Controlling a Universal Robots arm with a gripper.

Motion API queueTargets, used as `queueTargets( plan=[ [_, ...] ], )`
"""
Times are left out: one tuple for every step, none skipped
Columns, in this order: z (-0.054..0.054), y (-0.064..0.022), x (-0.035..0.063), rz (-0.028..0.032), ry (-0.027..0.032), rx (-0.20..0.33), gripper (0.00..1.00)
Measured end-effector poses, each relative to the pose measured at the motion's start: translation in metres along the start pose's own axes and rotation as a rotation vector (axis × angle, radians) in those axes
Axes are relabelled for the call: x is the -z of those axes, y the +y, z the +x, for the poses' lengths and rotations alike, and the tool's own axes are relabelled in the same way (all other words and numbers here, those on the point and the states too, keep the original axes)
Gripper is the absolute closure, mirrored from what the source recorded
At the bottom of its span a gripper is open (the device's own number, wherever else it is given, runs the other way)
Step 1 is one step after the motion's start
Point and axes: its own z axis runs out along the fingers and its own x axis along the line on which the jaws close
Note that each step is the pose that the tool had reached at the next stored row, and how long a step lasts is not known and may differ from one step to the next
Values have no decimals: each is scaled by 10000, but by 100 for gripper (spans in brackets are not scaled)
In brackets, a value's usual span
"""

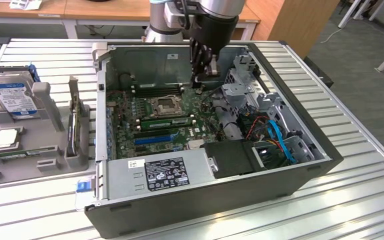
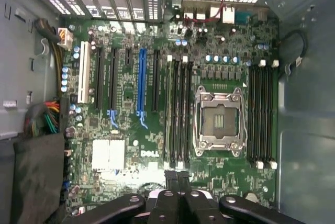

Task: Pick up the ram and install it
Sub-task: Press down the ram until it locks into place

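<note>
The black two-fingered gripper (image 1: 203, 80) hangs on the silver robot arm (image 1: 219, 10) over the open dark-grey metal computer case (image 1: 212, 202). Its fingers are pressed together with nothing between them (the wrist view shows this best, the gripper (image 2: 178, 178) standing closed above the board). In that view the fingertips are just off one end of the bank of black memory slots (image 2: 179, 110) that runs between the square silver processor socket (image 2: 219, 121) and the long blue expansion slot (image 2: 141, 82).

In the exterior view the ram (image 1: 167, 120), a long thin green circuit-board stick, sits along those slots on the green motherboard (image 1: 126, 107), at 6 o'clock from the processor socket (image 1: 163, 105) and apart from the gripper. Whether it is fully seated I cannot tell.

At 9 o'clock from the case, on the ribbed metal table (image 1: 359, 200), lies a grey moulded tray (image 1: 52, 165). It carries a silver hard drive with a blue label (image 1: 12, 95), a square silver processor chip (image 1: 4, 138) and, at 6 o'clock from the chip, a second green strip (image 1: 20, 153) lying flat.
</note>
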Motion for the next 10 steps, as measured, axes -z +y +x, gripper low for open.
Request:
queueTargets(
  plan=[
    [0,-14,1,0,0,0,90],
    [0,-24,2,0,1,1,90],
    [0,-27,2,-1,1,2,90],
    [1,-27,2,-1,2,1,90],
    [1,-27,2,-1,2,0,90],
    [1,-27,2,0,2,0,90],
    [1,-27,2,0,1,0,90],
    [1,-27,2,-1,2,0,90],
    [1,-27,2,0,1,0,90],
    [1,-27,0,-1,3,0,90]
  ],
)
